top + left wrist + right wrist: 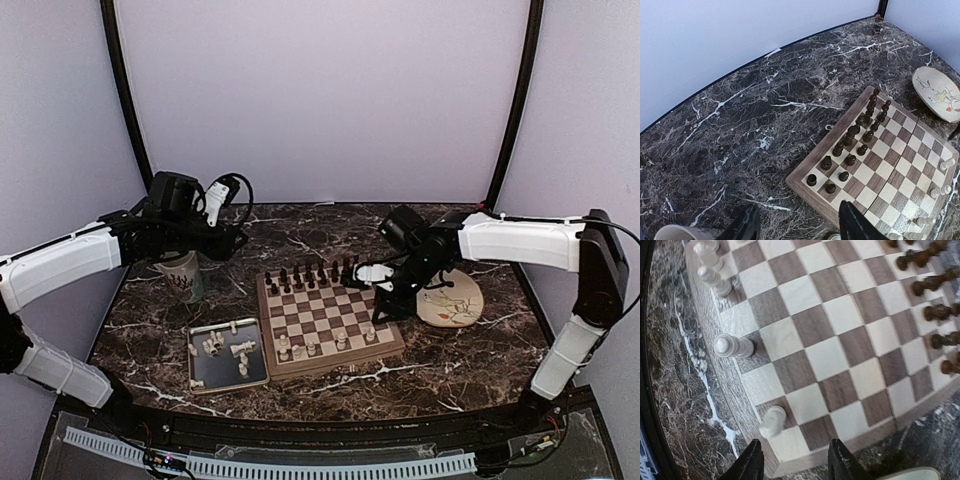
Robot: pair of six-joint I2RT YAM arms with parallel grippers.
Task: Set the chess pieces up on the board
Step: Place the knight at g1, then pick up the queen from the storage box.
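Note:
The board (330, 312) lies mid-table. Dark brown chess pieces (310, 274) fill its two far rows. A few cream chess pieces (340, 341) stand in the near row. My right gripper (385, 307) hangs over the board's near right corner. In the right wrist view it (795, 460) is open and empty. A cream piece (772, 421) stands one square in from the corner square, just ahead of its left finger. My left gripper (232, 243) hovers over the table left of the board. It (800, 225) is open and holds nothing. The dark pieces (855, 135) lie ahead of it.
A grey tray (200, 375) with several loose cream pieces (228, 348) sits at the board's left front. A mug (185, 277) stands under the left arm. A round floral plate (455, 300) lies right of the board, beside the right arm. Dark marble table.

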